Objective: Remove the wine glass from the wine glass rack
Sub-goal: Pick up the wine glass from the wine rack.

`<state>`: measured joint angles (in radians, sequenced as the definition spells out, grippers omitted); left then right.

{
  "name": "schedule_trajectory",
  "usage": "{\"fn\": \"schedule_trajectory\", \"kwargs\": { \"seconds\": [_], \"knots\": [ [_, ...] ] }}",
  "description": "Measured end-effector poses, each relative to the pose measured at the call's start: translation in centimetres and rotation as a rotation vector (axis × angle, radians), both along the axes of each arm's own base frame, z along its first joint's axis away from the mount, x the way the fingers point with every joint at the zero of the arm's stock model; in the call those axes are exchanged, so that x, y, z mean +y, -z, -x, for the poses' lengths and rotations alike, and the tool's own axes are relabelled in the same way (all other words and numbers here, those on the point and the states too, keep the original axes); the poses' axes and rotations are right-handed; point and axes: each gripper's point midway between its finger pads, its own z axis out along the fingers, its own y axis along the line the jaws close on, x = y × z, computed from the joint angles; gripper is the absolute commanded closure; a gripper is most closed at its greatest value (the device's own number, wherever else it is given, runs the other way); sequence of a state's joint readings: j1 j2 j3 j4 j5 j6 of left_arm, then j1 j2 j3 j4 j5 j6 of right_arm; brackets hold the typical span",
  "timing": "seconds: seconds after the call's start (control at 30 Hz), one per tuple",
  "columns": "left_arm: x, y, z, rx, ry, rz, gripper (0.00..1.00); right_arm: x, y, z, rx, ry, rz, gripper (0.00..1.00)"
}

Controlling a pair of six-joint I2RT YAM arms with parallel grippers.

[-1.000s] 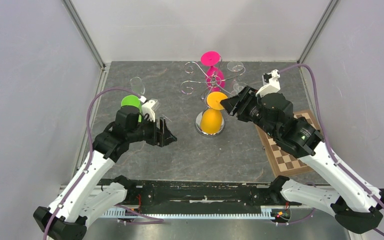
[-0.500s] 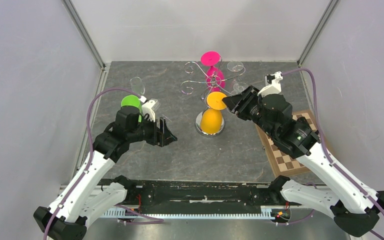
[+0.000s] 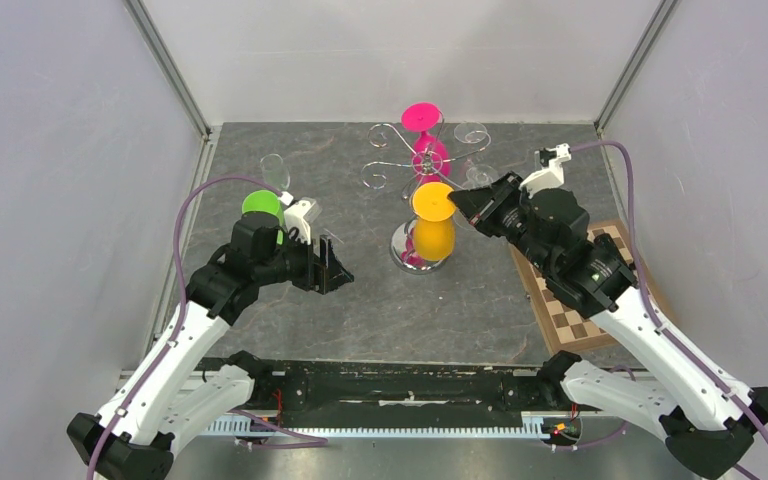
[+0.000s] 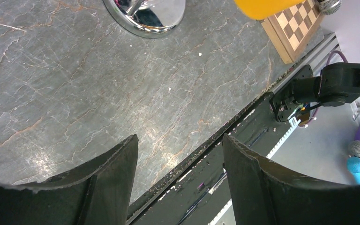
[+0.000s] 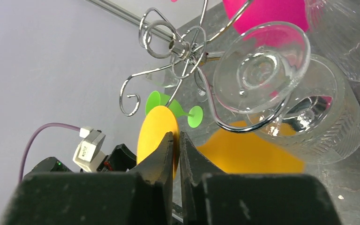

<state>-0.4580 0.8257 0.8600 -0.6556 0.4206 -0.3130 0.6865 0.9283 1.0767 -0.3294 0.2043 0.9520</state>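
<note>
The right arm reaches forward from the right of the shiny chrome wire wine glass rack (image 3: 407, 160), its forearm slanted up and inward. The right gripper (image 5: 176, 139) points at the rack's near side. Its fingers are pinched onto the rim of the flat round foot of the orange plastic wine glass (image 3: 432, 225), with only the thin disc between them.

That glass hangs upside down on the near side of the rack. Its foot is level with the curled scroll arms and its bowl sits over the round mirrored base. The pictures do not show whether the foot rests in its wire arm.

The left arm is bent low to the left of the rack. The left gripper (image 4: 178, 140) is spread wide and empty above the grey veined table (image 3: 360, 310).

A second ago the right fingers stood apart at the foot; they have since closed on it. The orange bowl has swung a little to the right over the base. The left arm has not moved.

A pink plastic glass (image 3: 426, 140) hangs on the far side of the rack. A clear glass (image 5: 261, 70) hangs on the arm to its right.
</note>
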Motion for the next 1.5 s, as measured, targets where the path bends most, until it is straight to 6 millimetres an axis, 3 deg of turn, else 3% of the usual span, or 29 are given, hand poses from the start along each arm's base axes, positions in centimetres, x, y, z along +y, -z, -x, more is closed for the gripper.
{"fn": "schedule_trajectory", "kwargs": {
  "seconds": [0.2,1.07,1.5],
  "knots": [
    [0.1,0.5,0.1,0.011,-0.001,-0.006,0.28,-0.2,-1.1,0.3,-0.027,-0.007,-0.04,1.0],
    [0.4,1.5,0.0,0.023,-0.021,-0.029,0.28,1.9,-1.3,1.5,-0.022,-0.126,-0.126,1.0],
    [0.5,1.8,0.0,0.029,-0.022,-0.033,0.28,3.0,-1.4,0.6,-0.025,-0.137,-0.154,1.0]
  ]
}}
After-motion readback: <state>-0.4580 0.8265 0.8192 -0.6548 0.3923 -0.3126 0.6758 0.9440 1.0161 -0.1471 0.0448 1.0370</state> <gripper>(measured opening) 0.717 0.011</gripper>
